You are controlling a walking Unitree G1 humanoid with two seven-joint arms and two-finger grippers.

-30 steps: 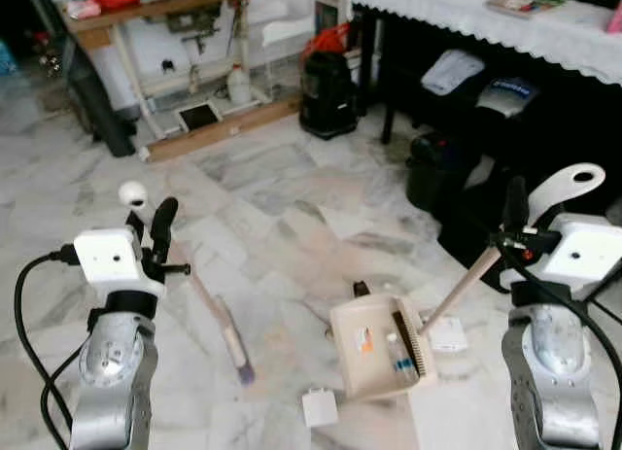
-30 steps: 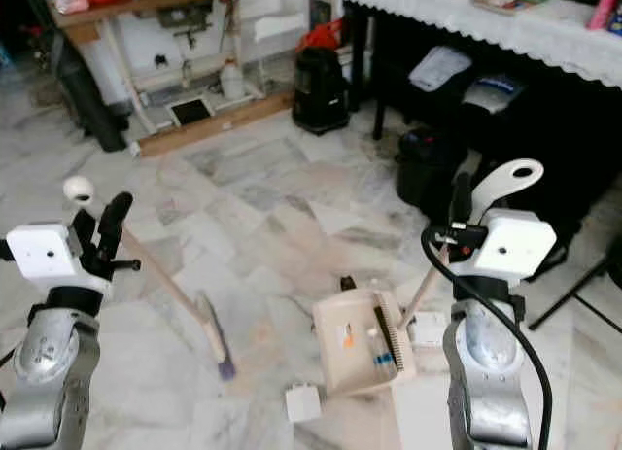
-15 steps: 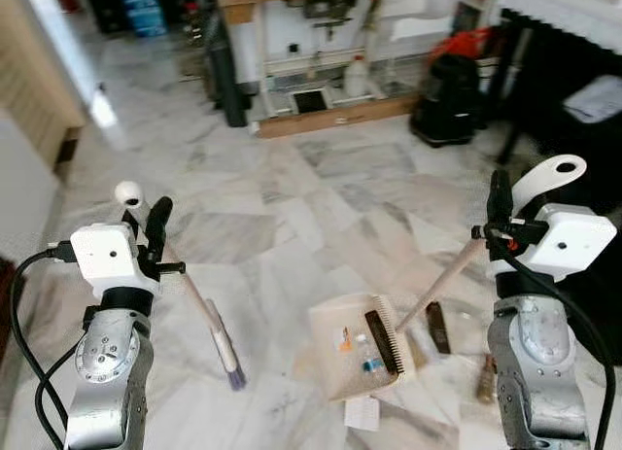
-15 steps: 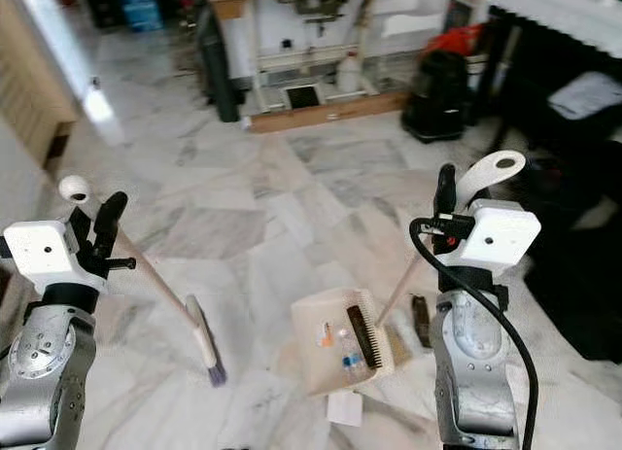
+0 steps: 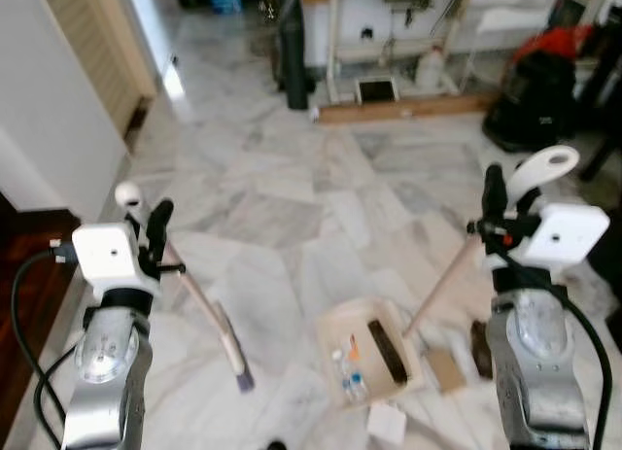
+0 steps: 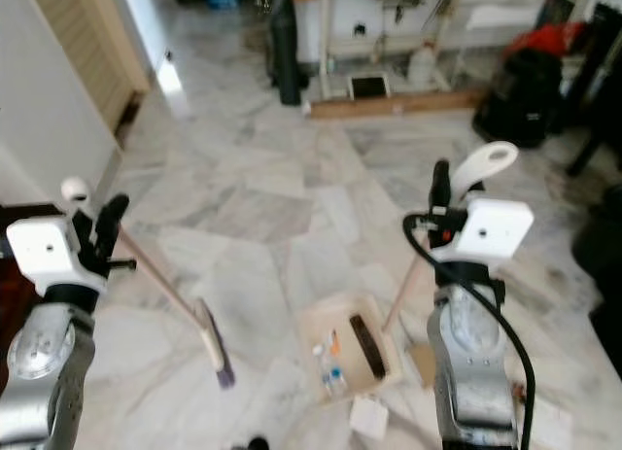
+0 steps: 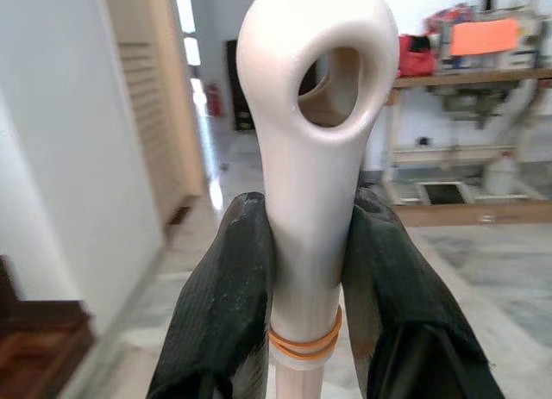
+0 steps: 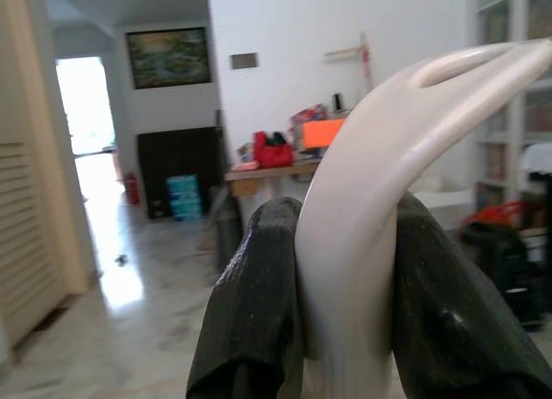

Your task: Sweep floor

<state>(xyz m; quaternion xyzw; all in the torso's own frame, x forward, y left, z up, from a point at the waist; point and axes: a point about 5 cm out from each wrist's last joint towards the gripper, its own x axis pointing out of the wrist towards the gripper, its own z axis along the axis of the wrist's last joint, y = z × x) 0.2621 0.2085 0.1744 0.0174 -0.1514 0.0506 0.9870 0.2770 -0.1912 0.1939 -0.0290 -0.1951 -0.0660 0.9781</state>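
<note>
Left gripper (image 7: 306, 270) clenched on broom (image 5: 199, 304) handle, bristles on floor (image 5: 292, 207); right gripper (image 8: 345, 287) clamped on dustpan (image 5: 374, 358) handle, pan flat between arms. Risk ahead — pan tipping, spilling its litter, or paper (image 5: 387, 423) beside it missed — through a careless swing.

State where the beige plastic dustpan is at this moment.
The beige plastic dustpan lies on the marble floor, centre-right in the eye views, right of the broom head.
</note>
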